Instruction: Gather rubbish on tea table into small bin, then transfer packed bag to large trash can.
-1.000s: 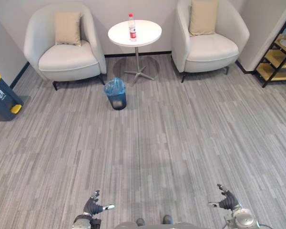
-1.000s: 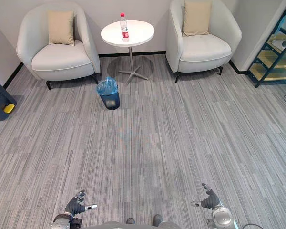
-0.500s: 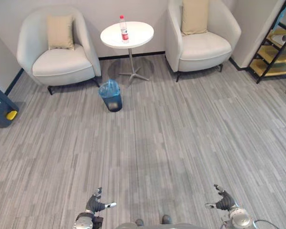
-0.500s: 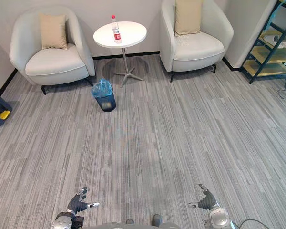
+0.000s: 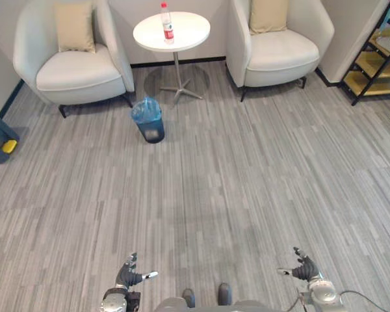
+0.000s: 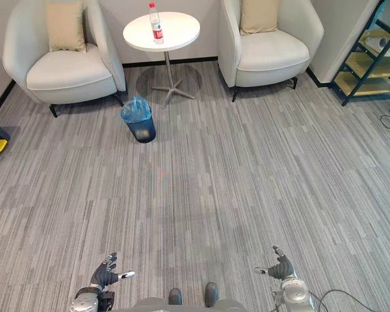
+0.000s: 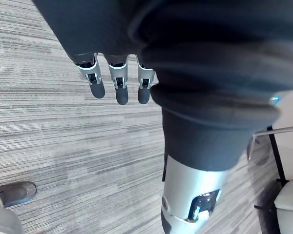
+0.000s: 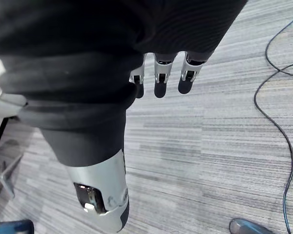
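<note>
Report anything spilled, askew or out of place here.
Nothing is spilled or tipped. The one stray item is a bottle standing upright on the round table; the blue-lined small bin stands upright on the floor near it.

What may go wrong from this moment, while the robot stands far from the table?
1. The clear plastic bottle with a red label stands upright on the round white table; a clumsy reach by the open left hand or right hand may topple it.
2. The small dark bin with a blue bag stands on the floor near the table's foot; an approaching step may kick it over.
</note>
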Robot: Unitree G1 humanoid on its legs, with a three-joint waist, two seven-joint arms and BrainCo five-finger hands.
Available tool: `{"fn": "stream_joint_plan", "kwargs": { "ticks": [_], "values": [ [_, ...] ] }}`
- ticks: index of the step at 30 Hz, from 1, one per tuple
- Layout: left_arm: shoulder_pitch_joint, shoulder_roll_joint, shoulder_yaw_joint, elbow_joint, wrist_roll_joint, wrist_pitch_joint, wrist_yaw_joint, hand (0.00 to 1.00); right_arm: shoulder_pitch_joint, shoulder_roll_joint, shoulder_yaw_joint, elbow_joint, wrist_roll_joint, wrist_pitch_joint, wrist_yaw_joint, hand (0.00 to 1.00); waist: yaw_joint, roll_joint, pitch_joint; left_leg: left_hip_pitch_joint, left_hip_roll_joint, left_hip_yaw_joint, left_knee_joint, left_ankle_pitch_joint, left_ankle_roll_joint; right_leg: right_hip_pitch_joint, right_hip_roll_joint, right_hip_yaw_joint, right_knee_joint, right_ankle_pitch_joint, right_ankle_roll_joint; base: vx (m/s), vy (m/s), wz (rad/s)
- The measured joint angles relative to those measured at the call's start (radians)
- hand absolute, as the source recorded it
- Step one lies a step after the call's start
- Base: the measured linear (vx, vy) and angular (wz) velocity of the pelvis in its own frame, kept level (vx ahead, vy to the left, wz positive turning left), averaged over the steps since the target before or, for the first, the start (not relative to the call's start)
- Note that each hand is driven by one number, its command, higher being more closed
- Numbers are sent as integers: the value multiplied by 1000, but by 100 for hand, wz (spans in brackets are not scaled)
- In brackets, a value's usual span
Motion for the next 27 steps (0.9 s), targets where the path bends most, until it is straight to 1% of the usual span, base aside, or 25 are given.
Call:
{"fn": "stream_joint_plan", "kwargs": {
  "ticks": [1,2,3,4,5,7,8,9,10,11,12,13,14,15,16,17,18,19,21,22,23,24,25,26,27],
  "values": [
    [-1,5,0,-8,-8,4,2,0,-20,13,3,-1,5,1,-1,0,-2,-2,15,13,-1,-2,20,-27,12,-79,-34,-33,184,-1,8,230,50,-4],
    [-6,13,-1,-21,-10,6,13,0,-21,28,4,-1,7,2,0,0,-6,-14,28,48,-8,-2,17,-48,16,-122,-67,-62,272,-36,-4,244,34,-5],
    [-6,13,0,-29,-17,7,20,0,-21,30,7,-1,13,3,0,0,-6,-6,39,77,-6,-2,10,-61,16,-141,-83,-87,269,-54,-4,259,16,-3],
    [-8,13,0,-36,-28,7,22,0,-23,29,8,-1,17,3,0,0,-7,-13,42,97,1,-2,4,-70,14,-153,-90,-104,256,-59,-8,306,-3,3],
    [-17,13,1,-40,-39,7,25,0,-29,27,9,-1,28,4,-1,0,-12,4,55,129,24,-9,-4,-84,2,-180,-87,-123,202,-57,-11,539,-55,34],
    [-53,10,3,-40,-58,6,39,0,-44,24,12,-3,38,4,-5,0,-36,10,64,185,68,-52,-60,-93,-9,-248,-72,-135,36,0,-7,615,-113,58],
    [-67,9,2,-39,-65,6,40,0,-48,22,11,-3,43,3,-8,0,-46,19,70,213,85,-69,-97,-89,-16,-268,-64,-127,-62,68,-8,609,-190,74],
    [-78,7,-1,-37,-65,6,41,0,-48,18,11,-4,44,3,-18,0,-61,-2,64,237,96,-100,-107,-83,-35,-274,-64,-114,-125,237,-20,762,-266,63],
    [-88,-6,-1,-33,-65,6,41,0,-48,7,10,-2,44,4,-22,0,-55,15,68,246,118,-115,-93,-80,-57,-268,-53,-125,-91,258,-91,652,-245,44],
    [-95,-10,-3,-34,-64,4,38,0,-69,7,-3,-3,45,5,-24,0,-56,25,74,229,137,-131,-45,-54,-104,-274,-55,-135,-32,206,-111,638,-261,27],
    [-99,-16,-4,-31,-64,6,38,0,-75,8,-4,-4,45,5,-26,0,-61,30,76,201,138,-148,65,-4,-146,-248,-57,-153,19,138,-121,494,-204,26],
    [-98,-18,-4,-30,-64,6,39,0,-73,9,1,-4,45,4,-24,0,-61,34,78,185,139,-155,146,37,-151,-214,-52,-159,22,111,-125,666,-274,40],
    [-97,-26,-2,-27,-64,5,39,0,-64,9,21,-4,46,2,-25,0,-54,40,84,103,153,-156,390,180,-160,-108,-31,-172,-32,63,-125,670,-267,30],
    [-90,-32,-2,-31,-64,5,38,0,-65,13,45,-5,58,1,-25,0,-41,39,94,-14,197,-134,657,219,-146,-9,6,-176,-102,52,-134,665,-261,18],
    [-87,-31,-1,-35,-64,6,37,0,-71,20,55,-6,74,-2,-27,0,-29,50,96,-71,221,-109,773,191,-115,45,25,-171,-138,50,-138,588,-210,-16],
    [-86,-33,-2,-36,-64,7,38,0,-77,36,61,-11,87,-6,-28,0,0,35,107,-169,241,-58,905,148,-78,135,42,-160,-210,49,-140,574,-180,-22],
    [-86,-34,-2,-39,-64,7,38,0,-76,43,61,-15,92,-7,-28,0,3,22,113,-215,240,-34,921,131,-71,181,44,-158,-250,49,-140,570,-177,-7],
    [-80,-38,-5,-51,-65,7,38,0,-78,51,60,-21,109,-8,-29,0,10,4,123,-301,229,10,890,101,-68,260,43,-158,-324,49,-140,572,-173,5],
    [-69,-43,-10,-83,-65,7,37,0,-82,46,59,-20,121,-9,-37,0,38,-6,129,-406,194,64,727,73,-66,343,46,-139,-402,49,-139,621,-98,-18],
    [-59,-44,-9,-100,-66,7,37,0,-92,42,59,-19,122,-10,-42,0,60,-15,134,-442,143,62,537,76,-69,379,32,-120,-430,39,-124,694,11,-52],
    [-50,-50,-3,-103,-67,7,37,0,-100,37,51,-14,122,-8,-43,0,82,-16,137,-447,81,42,295,108,-95,421,24,-95,-458,32,-114,462,33,-59],
    [-44,-51,-2,-105,-67,7,39,0,-101,36,46,-14,122,-8,-45,0,86,-14,136,-439,57,27,147,146,-99,443,21,-79,-471,24,-103,642,109,-68],
    [-29,-52,-1,-103,-67,7,38,0,-99,30,44,-14,122,-8,-45,0,105,7,125,-418,42,6,-50,211,-94,488,33,-43,-485,-2,-83,669,190,-87],
    [-9,-47,7,-93,-67,7,40,0,-96,38,45,0,120,-5,-46,0,112,1,109,-433,32,-6,-24,322,-32,528,32,1,-465,-66,-57,800,235,-75],
    [-8,-42,19,-90,-67,9,41,0,-99,47,49,1,119,-4,-45,0,111,-20,99,-451,20,7,24,338,-19,519,9,2,-426,-87,-47,663,228,-43]
  ]
}}
